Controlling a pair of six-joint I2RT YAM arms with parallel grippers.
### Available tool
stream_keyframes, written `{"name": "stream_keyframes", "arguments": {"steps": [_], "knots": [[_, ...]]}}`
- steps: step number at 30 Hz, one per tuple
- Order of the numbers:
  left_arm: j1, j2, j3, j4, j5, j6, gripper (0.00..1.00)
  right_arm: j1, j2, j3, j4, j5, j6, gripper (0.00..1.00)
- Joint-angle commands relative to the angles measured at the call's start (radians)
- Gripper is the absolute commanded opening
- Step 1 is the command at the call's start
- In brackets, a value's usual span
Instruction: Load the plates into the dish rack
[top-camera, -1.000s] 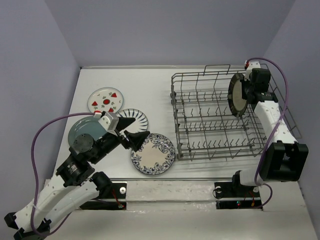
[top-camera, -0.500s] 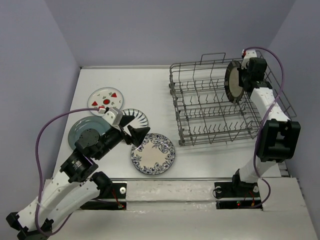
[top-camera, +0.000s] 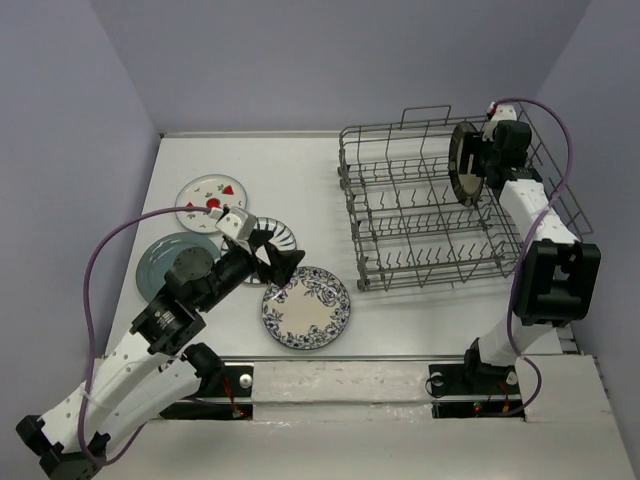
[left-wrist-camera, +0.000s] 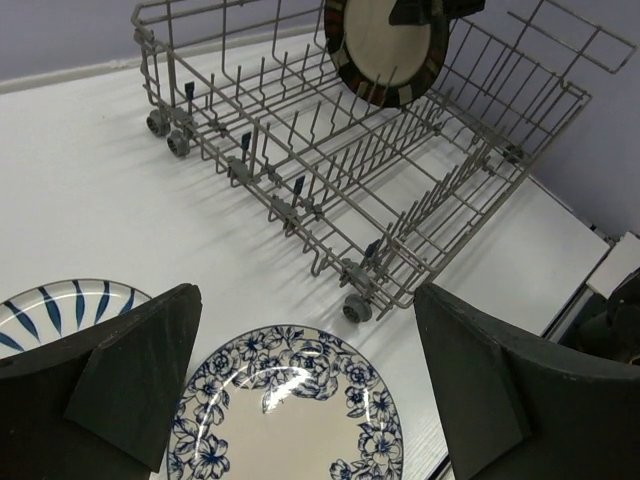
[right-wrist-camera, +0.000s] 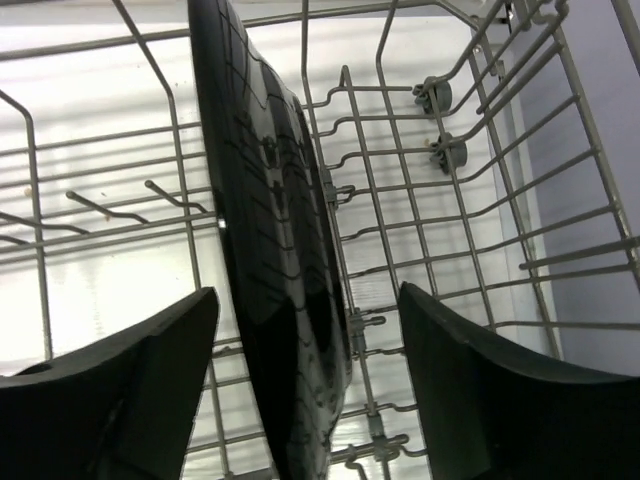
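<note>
The brown-rimmed tan plate (top-camera: 464, 165) stands on edge among the tines at the far right of the grey wire dish rack (top-camera: 400, 270). My right gripper (top-camera: 482, 160) is open around it. In the right wrist view the plate (right-wrist-camera: 270, 250) rises edge-on between the fingers (right-wrist-camera: 120, 390), with a gap on each side. My left gripper (top-camera: 280, 262) hangs open well above the table's left half, over the far edge of the blue floral plate (top-camera: 306, 308). The left wrist view shows that floral plate (left-wrist-camera: 290, 410) below the open jaws and the striped plate (left-wrist-camera: 60, 305) at the left.
Three more plates lie flat on the left: the strawberry plate (top-camera: 205, 198), the blue-and-white striped plate (top-camera: 283, 235) and the teal plate (top-camera: 160, 258), partly under my left arm. The rack's tall wire sides (left-wrist-camera: 400, 200) stand on small wheels. Purple walls enclose the table.
My right gripper has opened and let go of the brown-rimmed plate, which now stands in the rack. The left arm has edged forward and right.
</note>
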Motion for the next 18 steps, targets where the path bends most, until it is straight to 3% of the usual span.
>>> {"name": "stream_keyframes", "arguments": {"steps": [1,11,15,17,18], "knots": [[0.006,0.053,0.041,0.031,-0.024,-0.068,0.99,-0.008,-0.075,0.031,0.016,0.036,0.103,0.86],[0.027,0.179,0.072,-0.017,-0.121,-0.196,0.99,-0.008,-0.182,0.075,-0.050,-0.008,0.256,0.92],[0.102,0.272,0.072,0.015,-0.067,-0.257,0.99,0.047,-0.265,0.059,-0.044,-0.186,0.288,0.94],[0.207,0.318,0.061,0.049,0.006,-0.288,0.99,0.122,-0.328,0.023,-0.027,-0.220,0.301,0.95],[0.208,0.331,0.060,0.057,0.029,-0.303,0.99,0.123,-0.349,0.003,-0.027,-0.220,0.308,0.95]]}}
